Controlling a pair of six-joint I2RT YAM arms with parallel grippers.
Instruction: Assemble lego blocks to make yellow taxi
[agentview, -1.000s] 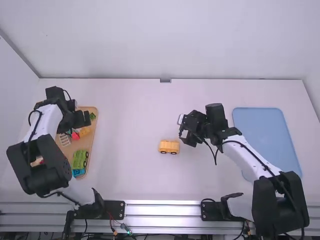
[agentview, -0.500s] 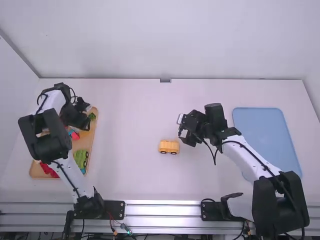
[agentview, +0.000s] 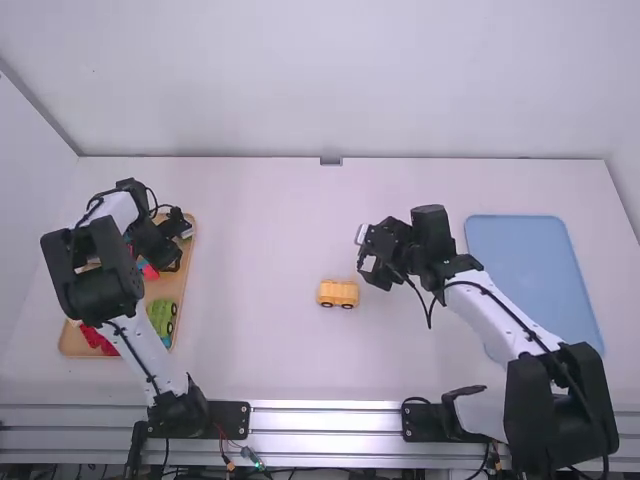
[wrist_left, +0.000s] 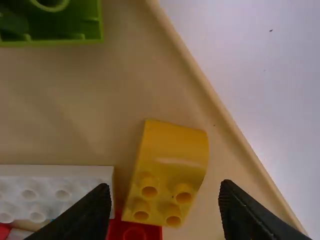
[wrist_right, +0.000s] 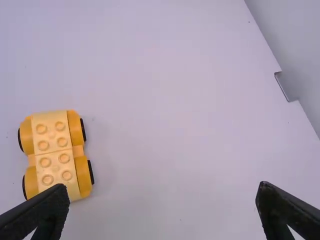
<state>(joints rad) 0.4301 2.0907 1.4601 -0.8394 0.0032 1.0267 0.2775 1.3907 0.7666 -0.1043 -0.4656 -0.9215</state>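
In the high view my left gripper (agentview: 176, 245) is low over the far part of the wooden tray. In the left wrist view that gripper (wrist_left: 165, 205) stands open, its fingers on either side of a yellow sloped brick (wrist_left: 172, 165) with studs. The yellow car base (agentview: 338, 293) with black wheels rests mid-table. My right gripper (agentview: 368, 268) is just right of it, above the table. The right wrist view shows the same gripper (wrist_right: 162, 205) wide open, with the car base (wrist_right: 54, 152) near its left finger.
The tray (agentview: 185, 290) also holds a green wheeled piece (agentview: 161, 316) and red pieces (agentview: 98, 340). Beside the yellow brick are a white studded brick (wrist_left: 55, 187) and a red brick (wrist_left: 131, 231); a green brick (wrist_left: 55, 40) lies farther off. A blue mat (agentview: 535, 270) is at the right.
The left arm has swung over the tray; over the last half second its gripper has shifted slightly nearer the camera. The right arm and car base have hardly moved.
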